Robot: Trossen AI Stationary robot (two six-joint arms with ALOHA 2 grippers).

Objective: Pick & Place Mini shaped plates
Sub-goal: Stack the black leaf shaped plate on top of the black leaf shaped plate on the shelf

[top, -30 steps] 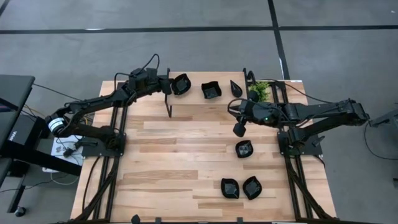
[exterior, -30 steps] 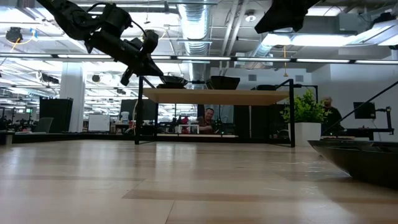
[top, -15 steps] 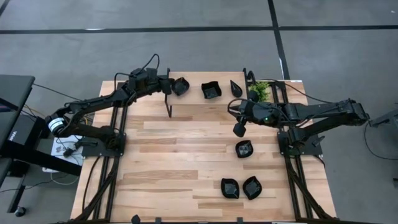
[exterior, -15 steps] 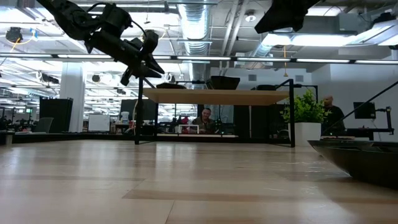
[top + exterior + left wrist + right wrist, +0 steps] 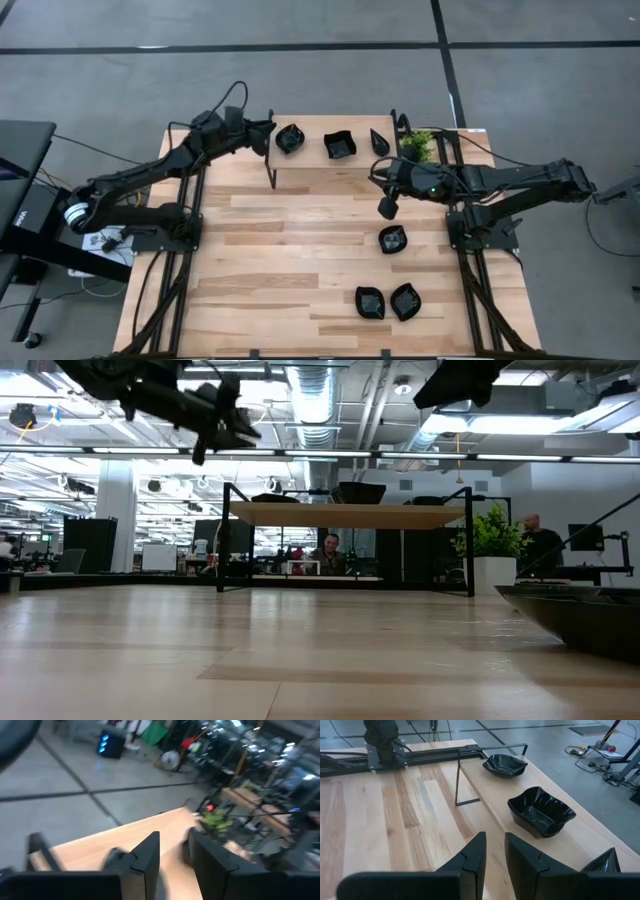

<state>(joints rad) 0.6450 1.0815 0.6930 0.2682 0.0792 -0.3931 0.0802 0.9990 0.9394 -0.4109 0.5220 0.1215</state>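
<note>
Three mini shaped plates sit on a raised wooden shelf (image 5: 330,160) along the far edge: a round one (image 5: 290,138) at its left end, a square one (image 5: 340,145) and a leaf one (image 5: 379,141). Three more plates (image 5: 392,239) (image 5: 369,302) (image 5: 405,301) lie on the table at the right. My left gripper (image 5: 268,137) hovers open just left of the round plate (image 5: 505,765), above shelf height (image 5: 238,428), with nothing between its fingers (image 5: 150,855). My right gripper (image 5: 385,207) hangs open and empty over the table in front of the shelf (image 5: 493,852).
A small green potted plant (image 5: 418,147) stands at the shelf's right end. The shelf rests on thin black metal legs (image 5: 272,175). Bare wood lies open across the table's middle and left (image 5: 260,260). People sit in the room behind (image 5: 330,550).
My left gripper has let go of the round plate at the shelf's left end and drawn back toward the table's left while rising. The plate, tilted in the hold before, now lies on the shelf.
</note>
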